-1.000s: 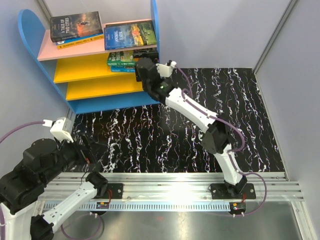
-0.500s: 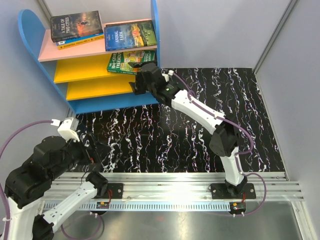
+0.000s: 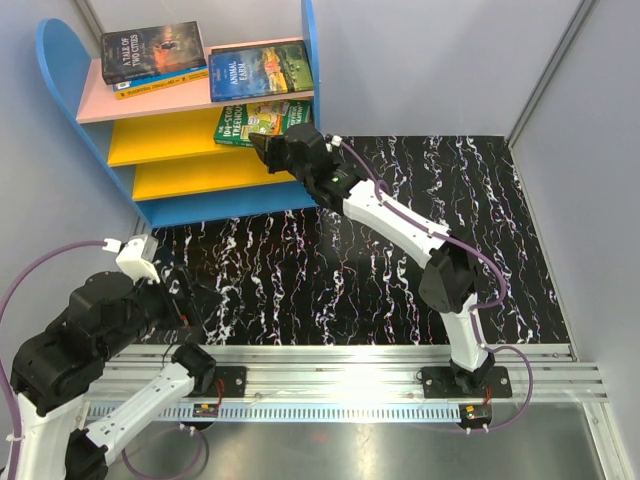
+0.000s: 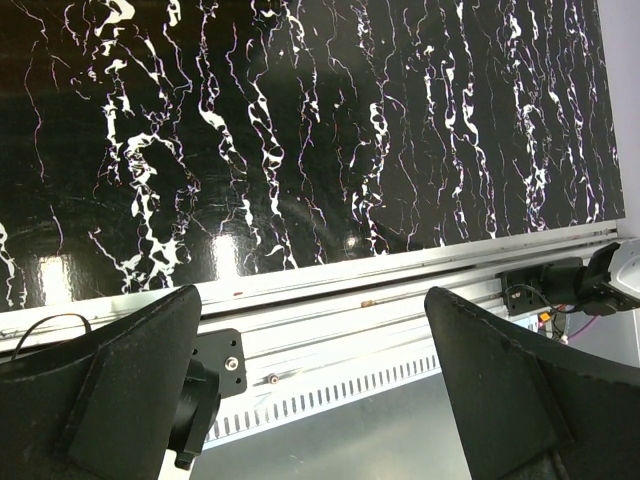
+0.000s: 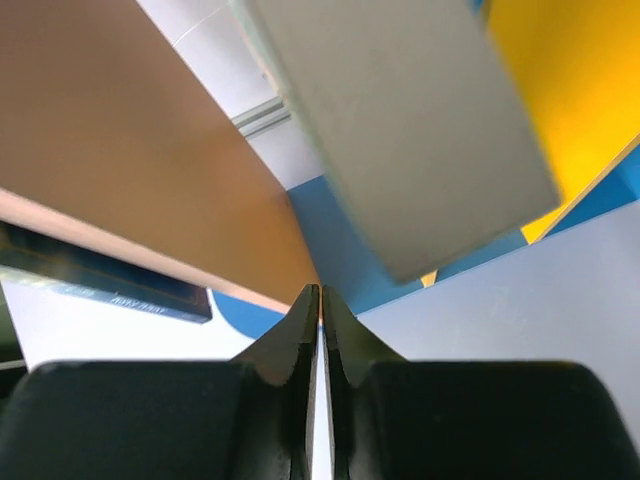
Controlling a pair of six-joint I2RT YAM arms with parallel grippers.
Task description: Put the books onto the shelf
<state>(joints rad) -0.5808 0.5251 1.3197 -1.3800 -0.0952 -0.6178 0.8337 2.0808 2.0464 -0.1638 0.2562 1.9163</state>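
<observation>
- The black marbled table [image 3: 400,260] shows no loose book, so the task looks nearly done.
- The shelf [image 3: 58,70] stands in the far left corner and holds the books: a dark book [image 3: 152,50] and a blue book [image 3: 260,70] lie flat on the pink top board [image 3: 150,102], and a green book [image 3: 250,120] lies on the yellow board [image 3: 160,142] below.
- The right gripper [image 3: 266,148] sits at the green book's near edge, its fingers pressed together on nothing, probably to nudge the book deeper.
- The left gripper [image 4: 312,300] hangs over the near rail [image 4: 400,275] with its fingers spread wide, idle and out of the way.

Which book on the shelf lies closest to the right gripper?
The green book on the upper yellow board, just beside the right gripper. The other books lie higher, on the pink top board.
</observation>
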